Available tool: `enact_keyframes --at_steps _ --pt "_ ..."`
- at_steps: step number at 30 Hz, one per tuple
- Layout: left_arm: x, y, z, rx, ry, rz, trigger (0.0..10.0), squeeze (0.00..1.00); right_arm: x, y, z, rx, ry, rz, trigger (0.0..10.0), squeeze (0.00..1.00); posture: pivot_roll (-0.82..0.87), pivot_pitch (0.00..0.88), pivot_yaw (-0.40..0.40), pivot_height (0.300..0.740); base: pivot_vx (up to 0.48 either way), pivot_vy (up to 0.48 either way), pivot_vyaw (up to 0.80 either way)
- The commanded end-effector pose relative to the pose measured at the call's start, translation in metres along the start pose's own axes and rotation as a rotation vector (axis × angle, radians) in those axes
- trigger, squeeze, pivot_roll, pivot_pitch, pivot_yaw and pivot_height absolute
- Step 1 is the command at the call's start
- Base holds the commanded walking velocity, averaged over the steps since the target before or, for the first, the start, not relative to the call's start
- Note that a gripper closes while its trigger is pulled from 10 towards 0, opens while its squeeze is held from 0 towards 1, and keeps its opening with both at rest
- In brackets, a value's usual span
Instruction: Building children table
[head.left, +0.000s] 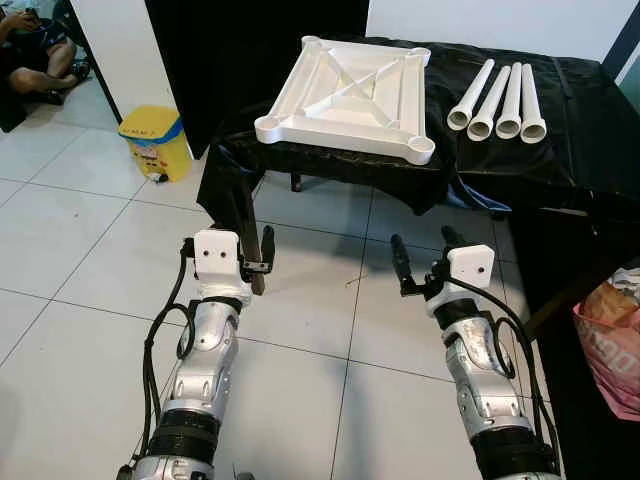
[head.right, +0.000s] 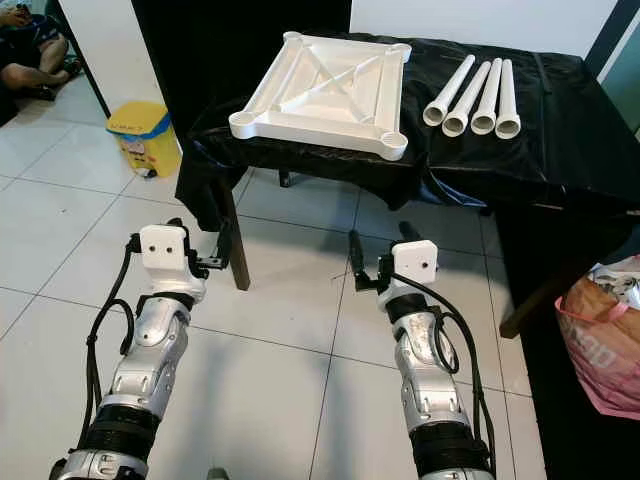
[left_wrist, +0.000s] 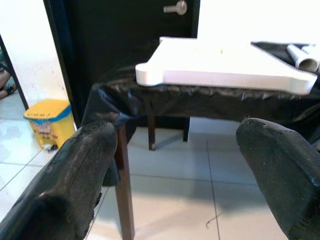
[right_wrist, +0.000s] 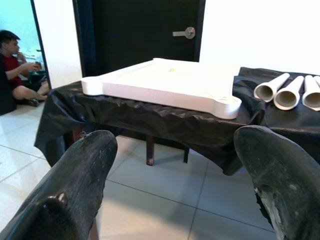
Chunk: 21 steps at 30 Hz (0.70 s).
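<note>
A white square table top (head.left: 345, 95) lies upside down on a low table draped in black cloth (head.left: 570, 150), with round leg sockets at its corners. Several white tube legs (head.left: 497, 103) lie side by side on the cloth to its right. Both arms are held out over the tiled floor, a little above table height, short of the table's front edge. My left gripper (head.left: 252, 252) is open and holds nothing, level with the table's front left corner. My right gripper (head.left: 423, 248) is open too, in front of the table top's front right corner. The wrist views look along the black fingers (left_wrist: 75, 185) (right_wrist: 277, 185) at the table top's edge.
A yellow bin (head.left: 155, 140) stands on the floor left of the table. A person (head.left: 35, 60) sits on the floor at the far left. A pink bag (head.left: 612, 345) lies at the right. A dark door (right_wrist: 145, 30) is behind the table, whose wooden leg (left_wrist: 125, 190) stands ahead of my left gripper.
</note>
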<state>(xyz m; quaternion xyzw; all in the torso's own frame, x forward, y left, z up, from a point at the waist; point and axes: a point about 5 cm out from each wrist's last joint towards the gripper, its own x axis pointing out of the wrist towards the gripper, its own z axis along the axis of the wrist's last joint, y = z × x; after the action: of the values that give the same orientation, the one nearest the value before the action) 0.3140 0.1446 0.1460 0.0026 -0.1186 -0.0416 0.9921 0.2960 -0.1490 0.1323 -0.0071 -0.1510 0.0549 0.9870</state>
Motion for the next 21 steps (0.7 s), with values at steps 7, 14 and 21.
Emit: enact_keyframes --at_steps 7,14,21 --pt "-0.004 -0.002 0.003 0.025 0.031 -0.099 10.0 0.0 0.001 -0.004 0.003 -0.002 0.022 -0.02 10.0 0.0 0.02 0.052 -0.008 0.74 0.0 0.0 0.0" --pt "0.001 0.0 0.011 0.047 0.019 -0.107 10.0 0.0 0.006 -0.001 0.006 0.014 0.012 -0.019 10.0 0.0 0.05 0.056 -0.004 0.74 0.0 0.0 0.0" --pt "-0.005 -0.002 0.013 0.05 0.027 -0.11 10.0 0.0 0.005 0.0 0.007 0.009 0.017 -0.01 10.0 0.0 0.05 0.072 -0.012 0.74 0.0 0.0 0.0"
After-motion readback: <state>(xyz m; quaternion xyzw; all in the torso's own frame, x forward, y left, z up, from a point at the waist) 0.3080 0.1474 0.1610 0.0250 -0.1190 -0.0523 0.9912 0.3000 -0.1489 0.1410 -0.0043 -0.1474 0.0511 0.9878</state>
